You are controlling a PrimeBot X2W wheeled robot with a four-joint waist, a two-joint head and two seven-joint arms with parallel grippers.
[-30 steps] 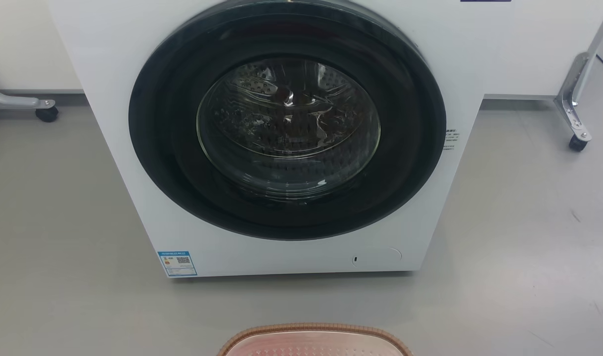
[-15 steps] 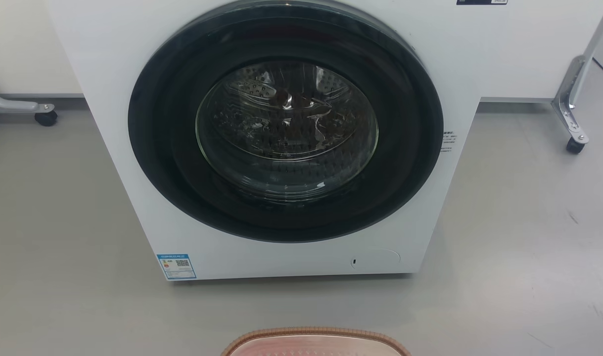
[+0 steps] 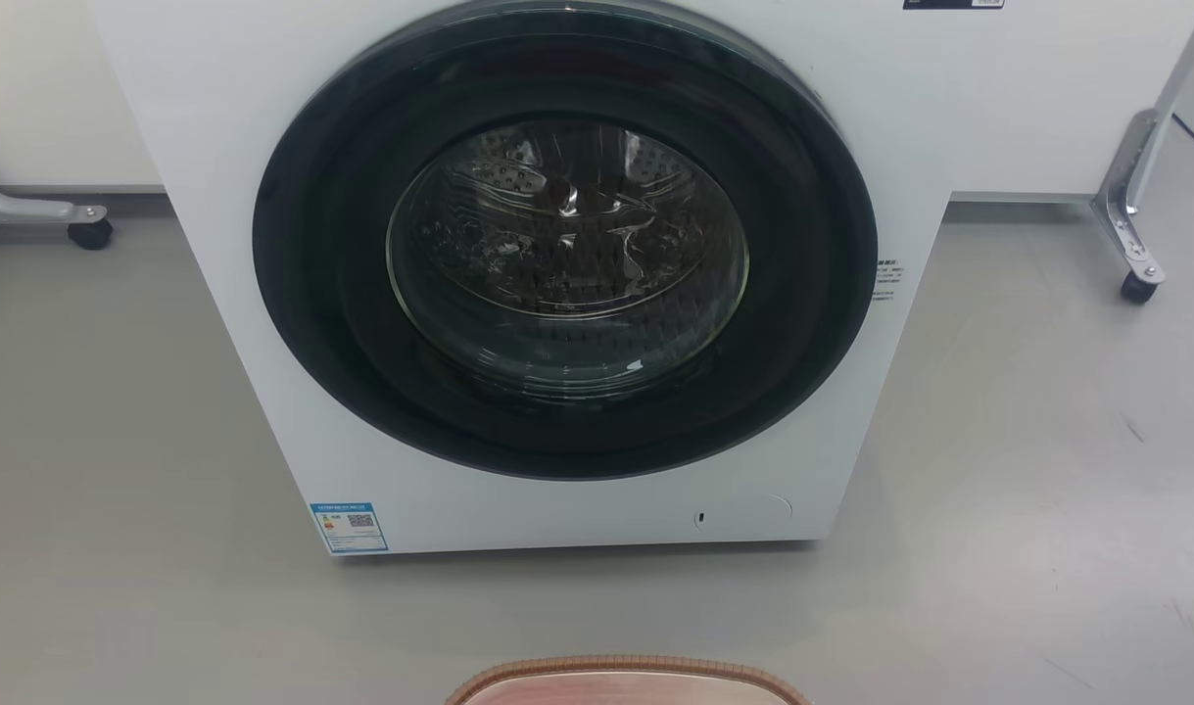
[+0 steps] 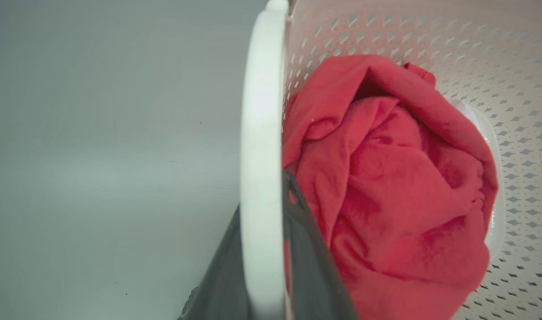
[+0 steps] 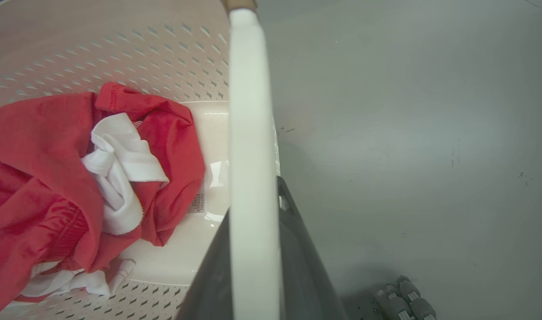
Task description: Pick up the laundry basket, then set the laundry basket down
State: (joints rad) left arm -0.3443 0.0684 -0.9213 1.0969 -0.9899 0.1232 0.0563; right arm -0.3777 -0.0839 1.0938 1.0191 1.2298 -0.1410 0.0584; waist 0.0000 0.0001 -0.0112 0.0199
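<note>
Left end effector grips laundry basket handle; right end effector likewise.

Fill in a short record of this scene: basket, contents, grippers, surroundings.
Basket: the laundry basket, rim at the head view's bottom edge, before the washing machine
Contents: red cloth, white cloth
Left gripper: fingers either side of one white handle
Right gripper: fingers either side of the other white handle
Machine door: closed
Floor: grey
</note>
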